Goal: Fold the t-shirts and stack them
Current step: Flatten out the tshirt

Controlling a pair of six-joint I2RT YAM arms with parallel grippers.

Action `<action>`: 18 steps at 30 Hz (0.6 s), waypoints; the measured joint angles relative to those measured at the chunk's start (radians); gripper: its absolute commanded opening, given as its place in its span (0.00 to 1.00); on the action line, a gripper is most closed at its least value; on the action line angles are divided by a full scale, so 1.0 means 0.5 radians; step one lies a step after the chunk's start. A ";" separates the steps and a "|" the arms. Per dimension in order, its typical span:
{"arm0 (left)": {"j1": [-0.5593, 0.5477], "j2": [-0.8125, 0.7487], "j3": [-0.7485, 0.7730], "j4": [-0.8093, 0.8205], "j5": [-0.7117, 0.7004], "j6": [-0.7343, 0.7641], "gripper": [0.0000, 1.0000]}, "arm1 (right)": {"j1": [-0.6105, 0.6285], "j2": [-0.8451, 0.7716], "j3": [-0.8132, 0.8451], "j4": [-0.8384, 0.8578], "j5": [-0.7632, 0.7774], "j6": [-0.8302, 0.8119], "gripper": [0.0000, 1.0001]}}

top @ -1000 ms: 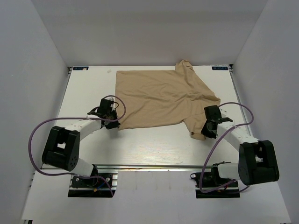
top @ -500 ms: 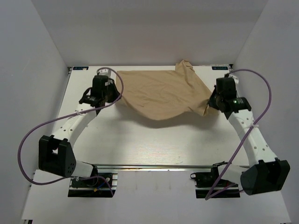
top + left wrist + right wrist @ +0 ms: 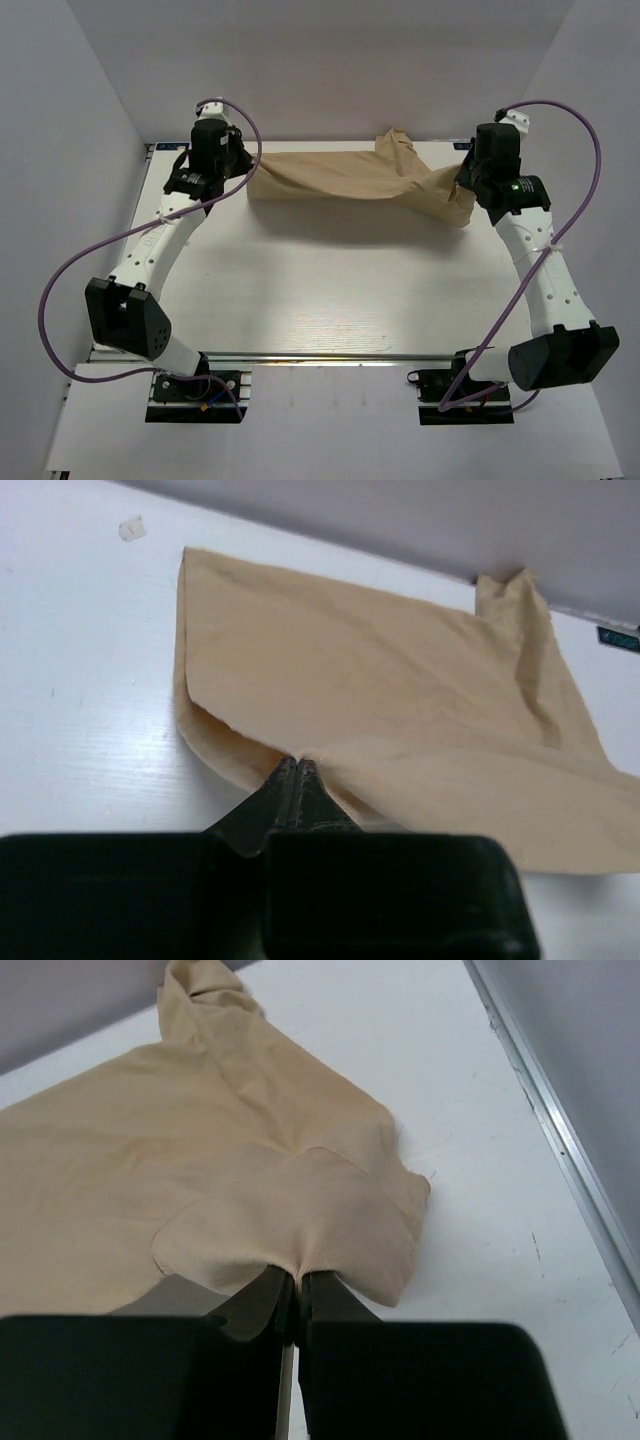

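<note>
The tan t-shirt's far part lies along the far edge of the white table (image 3: 330, 290), its near edge held up in the air. My left gripper (image 3: 240, 180) is shut on the shirt's left near edge, raised above the table. In the left wrist view the left gripper (image 3: 297, 763) pinches the hem of the t-shirt (image 3: 380, 680), with a fold hanging below. My right gripper (image 3: 462, 195) is shut on the shirt's right end. In the right wrist view the right gripper (image 3: 297, 1274) grips a bunched flap of the t-shirt (image 3: 200, 1150). One sleeve (image 3: 395, 145) sticks up at the far edge.
White walls close in the table at the left, right and back. A metal rail (image 3: 560, 1140) runs along the table's right edge. A small scrap of tape (image 3: 131, 527) lies near the far left corner. Purple cables loop off both arms.
Both grippers have carried the shirt's near edge up and toward the far side of the table. The shirt has gone from spread flat to having its near edge held up in the air.
</note>
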 measured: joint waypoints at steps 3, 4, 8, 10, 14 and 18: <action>0.000 -0.059 -0.132 -0.044 -0.005 -0.031 0.00 | 0.001 -0.063 -0.085 -0.048 -0.036 0.017 0.00; 0.000 -0.114 -0.230 -0.076 -0.005 -0.053 0.00 | 0.001 -0.117 -0.162 -0.092 -0.044 0.034 0.00; -0.001 -0.349 -0.622 -0.349 0.004 -0.175 0.00 | -0.001 -0.314 -0.480 -0.398 -0.056 0.179 0.00; -0.001 -0.459 -0.796 -0.508 0.035 -0.235 0.00 | -0.002 -0.377 -0.639 -0.584 -0.086 0.265 0.00; -0.009 -0.587 -1.047 -0.719 0.163 -0.320 0.00 | -0.002 -0.497 -1.021 -0.784 -0.247 0.430 0.00; -0.013 -0.541 -1.098 -0.909 0.205 -0.351 0.00 | -0.002 -0.661 -1.415 -0.847 -0.391 0.575 0.00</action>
